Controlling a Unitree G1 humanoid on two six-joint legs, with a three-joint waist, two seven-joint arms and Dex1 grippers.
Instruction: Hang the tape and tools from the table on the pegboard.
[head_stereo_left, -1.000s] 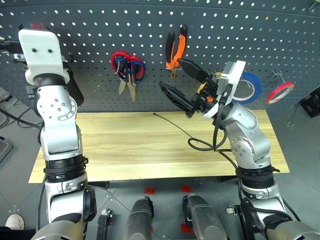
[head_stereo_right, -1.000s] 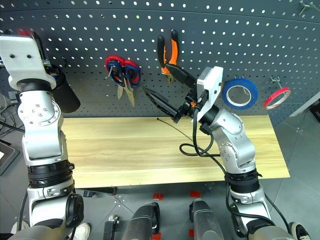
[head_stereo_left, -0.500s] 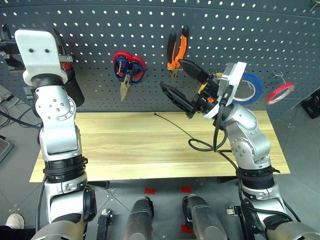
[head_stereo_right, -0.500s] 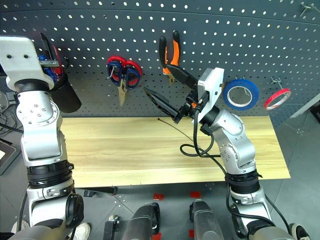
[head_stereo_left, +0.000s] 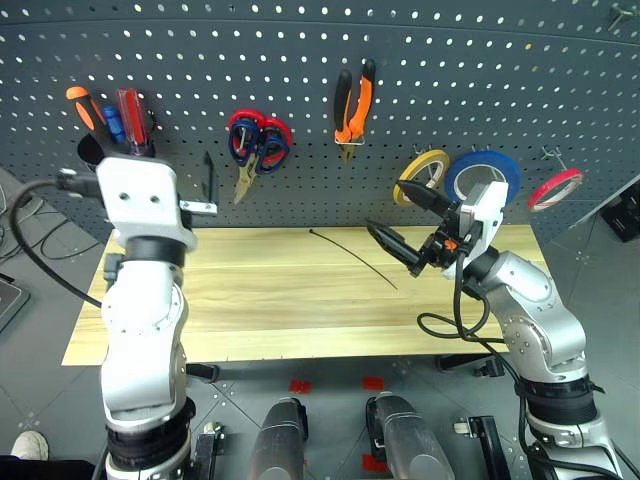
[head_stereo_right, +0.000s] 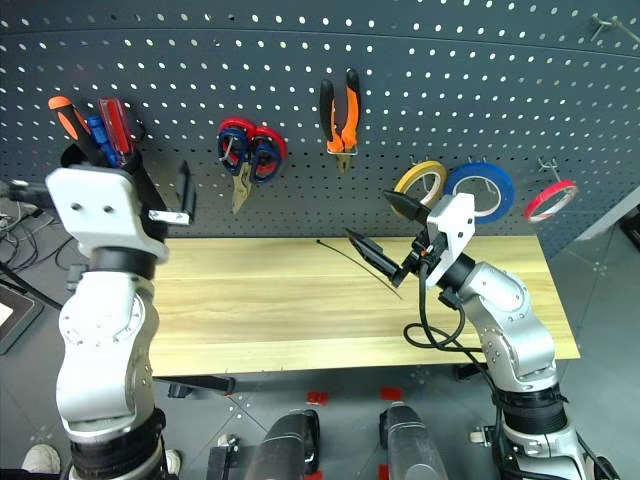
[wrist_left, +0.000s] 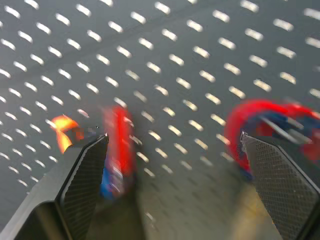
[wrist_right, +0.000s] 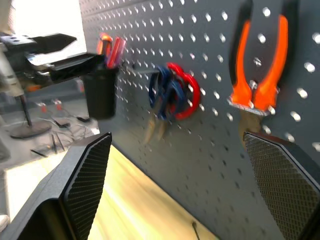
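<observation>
Head camera, left eye view: a dark blue-grey pegboard (head_stereo_left: 300, 60) with a regular grid of small round holes fills the upper half of the frame. Below it lies a long table (head_stereo_left: 260, 300) of pale yellowish wood with visible grain, bare but for a thin black strip (head_stereo_left: 352, 258) near its centre. At upper left a black cup (head_stereo_left: 95, 152) holds three screwdrivers: one with an orange handle (head_stereo_left: 84, 106), one blue (head_stereo_left: 113, 125), and one with a clear red handle (head_stereo_left: 130, 118). Towards upper centre hang scissors with red and blue looped handles (head_stereo_left: 256, 145), then pliers (head_stereo_left: 353, 100) with orange and black grips. At the right hang a yellow roll (head_stereo_left: 421, 170), a wide blue roll (head_stereo_left: 482, 175) and a thin red ring of tape (head_stereo_left: 558, 187).

The left gripper (head_stereo_left: 205, 180), at middle left, points towards the pegboard. The right gripper (head_stereo_left: 410, 225), right of centre above the table, has its two black fingers spread wide and holds nothing.

Left wrist view: two black fingers with a cross-hatched texture (wrist_left: 85, 175) stand far apart at the lower corners, nothing between them. Behind them the pegboard is blurred, with red handles at left and right.

Right wrist view: the textured black fingers (wrist_right: 280, 175) stand wide apart and empty. Beyond them, on the pegboard, the pliers hang at upper right, the scissors at centre and the cup at left.
</observation>
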